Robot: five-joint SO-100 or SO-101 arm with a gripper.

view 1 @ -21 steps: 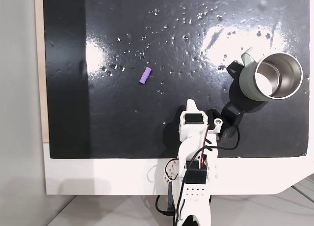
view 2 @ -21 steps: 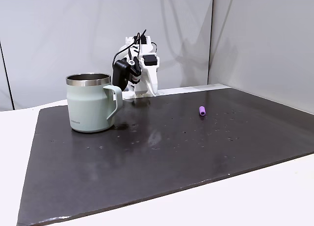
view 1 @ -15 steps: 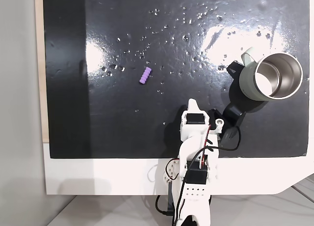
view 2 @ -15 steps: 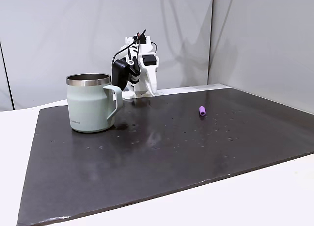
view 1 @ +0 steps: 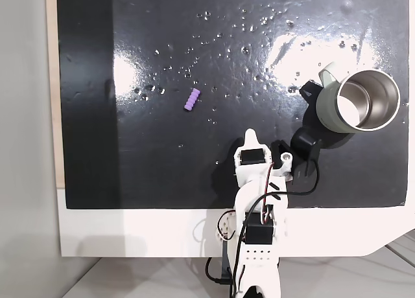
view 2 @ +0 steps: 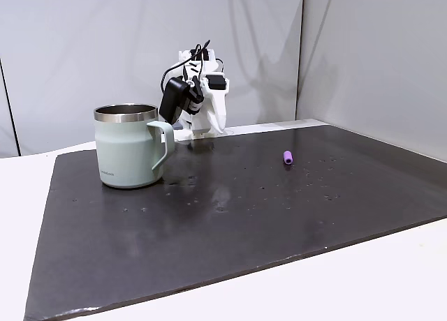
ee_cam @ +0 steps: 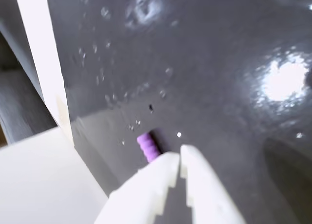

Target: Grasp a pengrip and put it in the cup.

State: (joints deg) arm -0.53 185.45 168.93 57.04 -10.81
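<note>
The pengrip (view 1: 192,100), a short ribbed light-purple tube, lies on its side on the black mat (view 1: 162,168), left of centre in a fixed view from above and right of centre in a fixed view from the side (view 2: 288,157). In the wrist view it shows near the middle of the frame (ee_cam: 147,146), just beyond the white fingertips. The gripper (ee_cam: 179,159) has its two fingers closed together, tips all but touching, and holds nothing. The arm (view 1: 259,181) sits folded at the lower centre of the view from above, well apart from the pengrip. The cup (view 1: 358,102) stands upright at the right edge of that view, its steel interior showing nothing inside; from the side it is at the left (view 2: 130,145), handle turned toward the mat's middle.

Step in hand, as judged: the approach to the pengrip, with no grasp begun. The next move calls for reaching toward the upper left, opening the fingers, and lowering them astride the tube across its short axis.
</note>
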